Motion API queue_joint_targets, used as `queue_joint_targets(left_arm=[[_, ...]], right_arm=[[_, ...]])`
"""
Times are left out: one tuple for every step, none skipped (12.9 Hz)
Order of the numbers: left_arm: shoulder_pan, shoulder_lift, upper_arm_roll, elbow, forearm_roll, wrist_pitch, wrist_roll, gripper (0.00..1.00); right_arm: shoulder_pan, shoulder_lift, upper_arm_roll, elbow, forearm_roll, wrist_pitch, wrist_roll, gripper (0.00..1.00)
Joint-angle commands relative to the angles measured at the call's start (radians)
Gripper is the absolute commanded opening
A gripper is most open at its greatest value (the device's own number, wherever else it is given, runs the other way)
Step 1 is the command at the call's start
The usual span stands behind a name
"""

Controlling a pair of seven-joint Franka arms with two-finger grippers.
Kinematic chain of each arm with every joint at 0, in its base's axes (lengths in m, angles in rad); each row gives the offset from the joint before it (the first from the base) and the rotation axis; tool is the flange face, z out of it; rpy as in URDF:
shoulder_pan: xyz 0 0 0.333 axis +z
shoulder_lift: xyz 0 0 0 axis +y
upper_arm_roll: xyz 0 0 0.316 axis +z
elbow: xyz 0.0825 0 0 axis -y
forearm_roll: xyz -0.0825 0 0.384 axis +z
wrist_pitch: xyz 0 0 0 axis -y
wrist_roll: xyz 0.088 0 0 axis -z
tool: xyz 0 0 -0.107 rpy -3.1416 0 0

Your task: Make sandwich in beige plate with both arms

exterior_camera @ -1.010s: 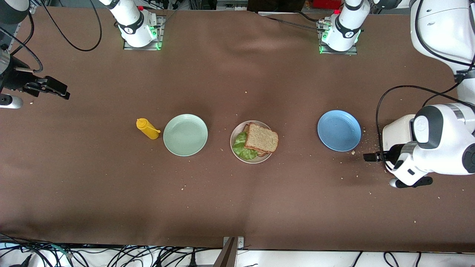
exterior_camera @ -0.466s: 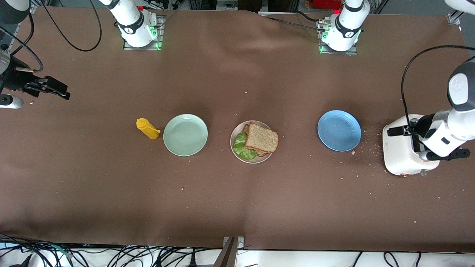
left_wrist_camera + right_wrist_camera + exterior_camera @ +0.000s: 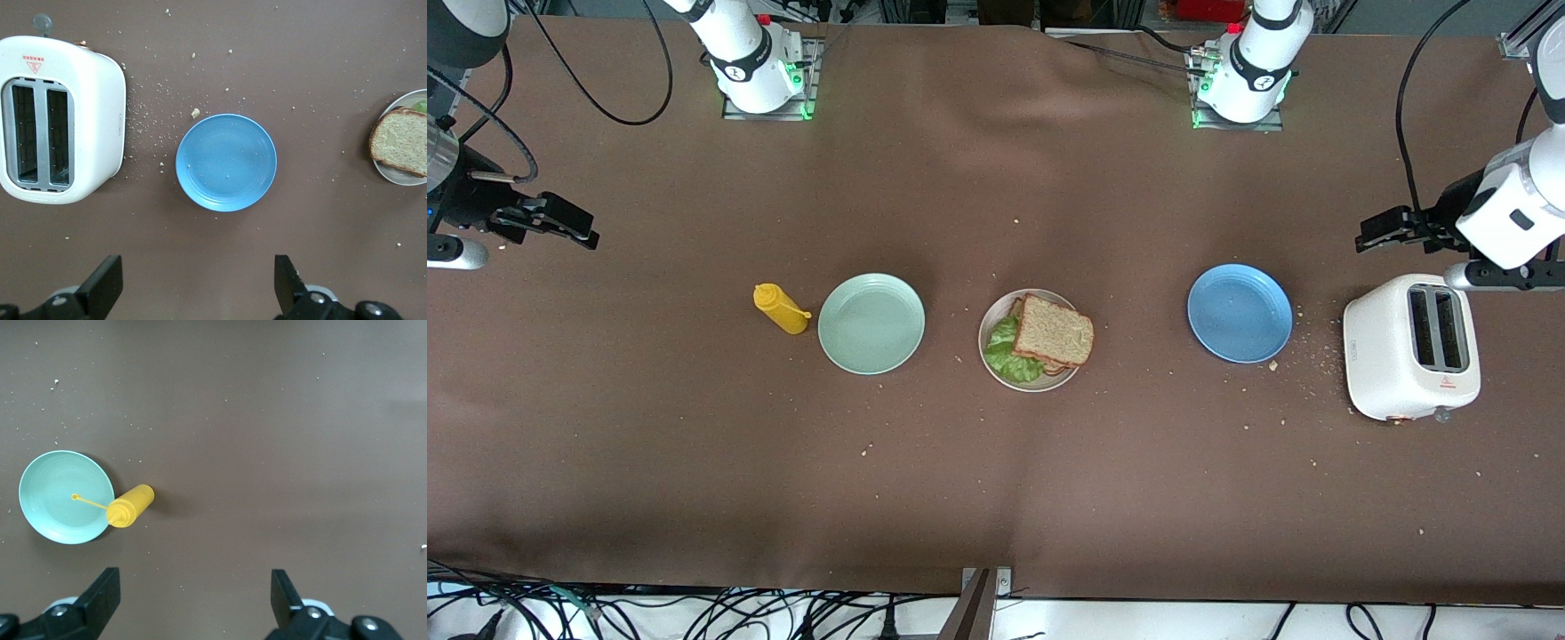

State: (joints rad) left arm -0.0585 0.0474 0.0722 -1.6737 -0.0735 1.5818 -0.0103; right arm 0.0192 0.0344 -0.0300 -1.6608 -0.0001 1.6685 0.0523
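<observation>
Sandwich (image 3: 1045,342) sits assembled on beige plate (image 3: 988,333), mid-tabletop between both arms. Left gripper (image 3: 1376,233) above the toaster (image 3: 1412,357) and right gripper (image 3: 574,227) at its own end are both wide open, empty, the left one nearer the sandwich.

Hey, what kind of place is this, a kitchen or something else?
Probably a robotics lab staged as a kitchen: two bolted-down arms, loose cables along the table's edge, a toaster and plated sandwich.

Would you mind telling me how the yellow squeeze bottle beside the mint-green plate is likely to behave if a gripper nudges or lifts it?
The yellow squeeze bottle stands upright, so its rounded body would probably slide or tip over when nudged. It looks like soft plastic, likely to give under a firm pinch. Its thin nozzle rests toward the mint-green plate and might catch the rim.
</observation>
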Motion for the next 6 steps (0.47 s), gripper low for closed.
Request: queue_joint_targets(left_arm=[[-0.009, -0.034, -0.002, -0.018, 0.035, -0.005, -0.011, 1.00], [-0.011, -0.046, -0.002, -0.009, 0.040, -0.006, -0.011, 1.00], [-0.009, -0.050, -0.003, 0.000, 0.040, -0.006, -0.013, 1.00], [-0.006, -0.043, -0.003, 0.011, 0.040, -0.006, -0.013, 1.00], [-0.007, -0.044, -0.005, 0.011, 0.040, -0.009, -0.013, 1.00], [-0.009, -0.044, -0.011, 0.011, 0.041, -0.010, -0.034, 1.00]], right_arm=[[0.001, 0.004, 0.004, 0.013, 0.015, -0.070, -0.026, 1.00], [0.001, 0.001, 0.004, 0.010, 0.020, -0.078, -0.026, 1.00], [0.001, 0.002, 0.004, 0.012, 0.025, -0.081, -0.026, 1.00], [0.001, 0.001, 0.004, 0.013, 0.025, -0.081, -0.026, 1.00], [0.001, -0.001, 0.010, 0.010, 0.026, -0.088, -0.026, 1.00], [0.001, -0.001, 0.016, 0.010, 0.025, -0.098, -0.028, 1.00]])
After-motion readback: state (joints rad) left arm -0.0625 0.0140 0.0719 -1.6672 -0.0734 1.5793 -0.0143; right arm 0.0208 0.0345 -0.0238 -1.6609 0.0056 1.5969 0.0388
